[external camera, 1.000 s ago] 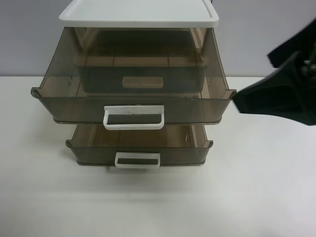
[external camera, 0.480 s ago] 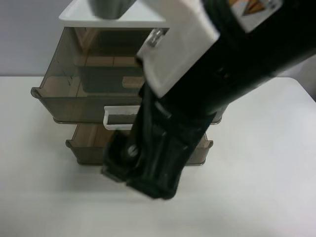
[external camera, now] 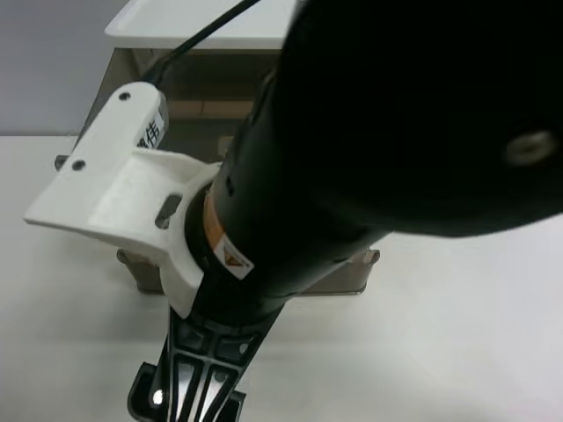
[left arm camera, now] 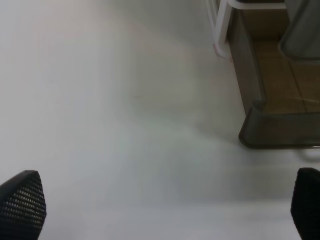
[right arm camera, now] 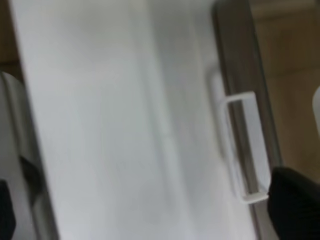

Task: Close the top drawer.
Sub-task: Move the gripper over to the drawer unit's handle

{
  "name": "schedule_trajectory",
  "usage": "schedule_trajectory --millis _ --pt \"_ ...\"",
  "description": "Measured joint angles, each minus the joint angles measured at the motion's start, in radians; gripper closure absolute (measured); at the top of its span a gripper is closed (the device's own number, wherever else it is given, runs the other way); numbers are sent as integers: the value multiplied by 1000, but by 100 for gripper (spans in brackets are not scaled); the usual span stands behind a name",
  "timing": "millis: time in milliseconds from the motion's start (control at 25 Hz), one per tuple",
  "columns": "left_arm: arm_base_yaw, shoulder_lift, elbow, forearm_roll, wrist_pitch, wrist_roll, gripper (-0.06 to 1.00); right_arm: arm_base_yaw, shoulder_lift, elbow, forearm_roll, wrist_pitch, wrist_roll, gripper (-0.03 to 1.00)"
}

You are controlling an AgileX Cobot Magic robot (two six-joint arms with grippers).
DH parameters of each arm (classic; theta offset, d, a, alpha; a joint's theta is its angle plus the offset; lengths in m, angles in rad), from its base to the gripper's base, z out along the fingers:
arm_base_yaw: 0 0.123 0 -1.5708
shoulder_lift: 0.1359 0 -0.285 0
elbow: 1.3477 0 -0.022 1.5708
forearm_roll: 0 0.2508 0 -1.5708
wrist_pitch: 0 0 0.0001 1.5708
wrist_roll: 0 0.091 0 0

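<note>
The top drawer (external camera: 107, 88) stands pulled out under the unit's white lid (external camera: 176, 22). Only its smoky left wall shows in the exterior high view; its handle is hidden behind a black arm with a white bracket (external camera: 114, 193). That arm's gripper (external camera: 189, 397) hangs low over the table in front of the drawers. In the right wrist view the right gripper (right arm camera: 150, 210) is open, with one black fingertip (right arm camera: 295, 200) close to a white loop handle (right arm camera: 240, 145) on a smoky drawer front. I cannot tell which drawer that is. The left gripper (left arm camera: 162, 207) is open above the table.
A lower smoky drawer (external camera: 369, 262) is also pulled out, and its corner (left arm camera: 270, 130) and a white handle (left arm camera: 222, 25) show in the left wrist view. The white table (external camera: 457, 352) spreads around the unit. The arm blocks most of the exterior high view.
The black arm has swung in from the exterior high view's right across the drawers and now covers them. Its gripper has moved down to the table's front. The drawers have not visibly moved.
</note>
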Motion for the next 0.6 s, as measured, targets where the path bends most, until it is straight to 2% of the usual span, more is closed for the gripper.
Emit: schedule_trajectory --millis 280,600 --pt "0 0 0 0 0 0 -5 -3 70 0 -138 15 85 -3" --pt "0 0 0 0 0 0 -5 -56 77 0 -97 8 98 -3"
